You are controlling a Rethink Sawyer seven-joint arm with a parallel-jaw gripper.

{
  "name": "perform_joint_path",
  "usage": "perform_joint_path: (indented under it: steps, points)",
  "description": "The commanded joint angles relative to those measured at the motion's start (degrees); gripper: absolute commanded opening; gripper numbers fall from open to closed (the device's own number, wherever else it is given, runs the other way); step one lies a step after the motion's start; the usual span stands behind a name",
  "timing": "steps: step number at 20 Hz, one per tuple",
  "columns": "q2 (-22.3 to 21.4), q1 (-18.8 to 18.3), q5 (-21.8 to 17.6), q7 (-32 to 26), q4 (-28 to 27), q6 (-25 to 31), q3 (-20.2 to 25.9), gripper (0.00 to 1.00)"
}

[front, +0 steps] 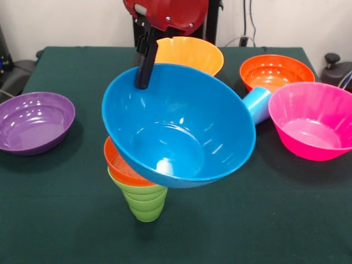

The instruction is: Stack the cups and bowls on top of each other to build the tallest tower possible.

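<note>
green cup point(146, 201), tilted blue bowl point(181, 129), gripper point(144, 66) pinching rim

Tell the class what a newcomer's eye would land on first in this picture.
The big blue bowl dominates the centre, tilted toward the camera, with the gripper clamped on its far rim. Under it stands a small tower: a small orange bowl in a lime green cup. A pink bowl sits at the right, a purple bowl at the left.

We see glossy smooth plastic on blue bowl point(181, 126), pink bowl point(313, 121), purple bowl point(33, 121), green cup point(146, 203); table point(264, 220) w/ matt dark green cloth.
</note>
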Motion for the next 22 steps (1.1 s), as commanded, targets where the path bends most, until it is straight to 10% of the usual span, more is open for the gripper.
perform_joint_path:
  steps: [1, 22]
  points:
    - [0.81, 1.65, -3.02, 2.42, 6.93, -2.13, 5.83, 0.00]
    - [-5.00, -3.24, -6.26, -3.22, 20.91, -11.84, 9.92, 0.00]
